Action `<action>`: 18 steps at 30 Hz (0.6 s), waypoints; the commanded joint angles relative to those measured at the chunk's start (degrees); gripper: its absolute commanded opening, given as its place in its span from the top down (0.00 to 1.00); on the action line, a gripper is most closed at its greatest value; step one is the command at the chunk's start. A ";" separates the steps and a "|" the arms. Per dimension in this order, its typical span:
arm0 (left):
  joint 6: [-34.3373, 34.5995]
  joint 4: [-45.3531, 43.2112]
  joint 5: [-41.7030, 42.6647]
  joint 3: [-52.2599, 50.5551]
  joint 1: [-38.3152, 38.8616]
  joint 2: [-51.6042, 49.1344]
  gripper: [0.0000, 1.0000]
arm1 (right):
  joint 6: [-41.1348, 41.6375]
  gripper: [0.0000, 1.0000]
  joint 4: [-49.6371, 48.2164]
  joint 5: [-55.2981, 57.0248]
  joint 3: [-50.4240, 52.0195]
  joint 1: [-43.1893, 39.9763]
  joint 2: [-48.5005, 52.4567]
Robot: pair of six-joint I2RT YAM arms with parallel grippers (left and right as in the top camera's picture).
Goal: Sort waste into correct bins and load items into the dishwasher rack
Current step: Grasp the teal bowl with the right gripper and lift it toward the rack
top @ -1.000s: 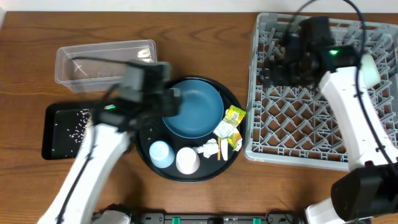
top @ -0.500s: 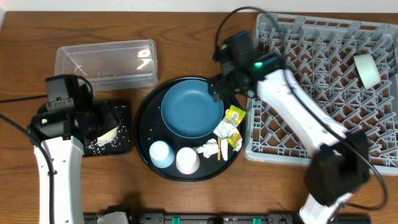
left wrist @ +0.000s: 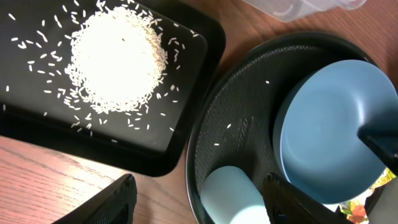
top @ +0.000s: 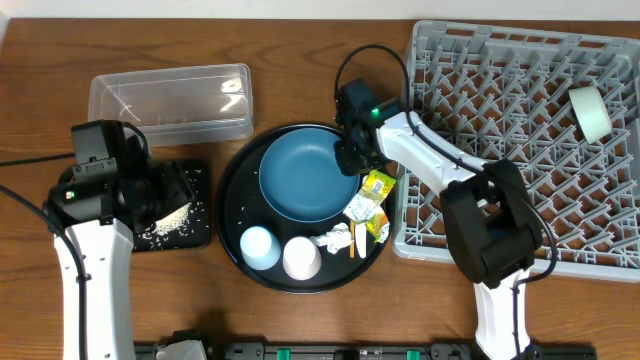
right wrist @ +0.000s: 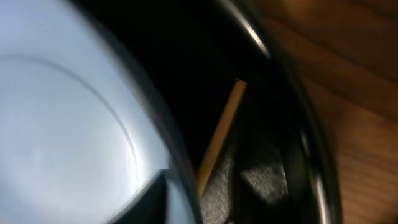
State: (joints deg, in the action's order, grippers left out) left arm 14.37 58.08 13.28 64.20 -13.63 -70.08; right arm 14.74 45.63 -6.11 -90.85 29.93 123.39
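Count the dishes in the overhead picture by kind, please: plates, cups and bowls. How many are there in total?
Plates: 1, the blue plate on the round tray.
Cups: 2, the pale blue cup and the whitish cup.
Bowls: 1, the cream bowl in the rack.
Total: 4.

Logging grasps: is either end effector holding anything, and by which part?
Left end effector: nothing, open. Right end effector sits at the rim of the blue plate; whether it grips is unclear.
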 commanded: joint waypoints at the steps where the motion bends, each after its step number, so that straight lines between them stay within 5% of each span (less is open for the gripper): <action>1: -0.28 0.15 -0.48 0.42 -0.24 -0.02 0.34 | 1.31 0.99 -0.20 -1.03 -1.27 0.50 -0.28; 11: -0.28 0.15 -0.48 0.42 -0.24 -0.02 0.34 | 1.03 0.99 8.48 1.66 -14.80 -1.53 -2.43; 18: -0.28 0.17 -0.48 0.42 -0.24 -0.02 0.33 | 1.05 0.99 16.11 20.33 -23.76 -5.25 -9.20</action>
State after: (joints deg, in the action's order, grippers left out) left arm 14.37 58.13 13.28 64.20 -13.67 -70.08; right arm 15.35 60.55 2.00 -111.11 27.00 120.07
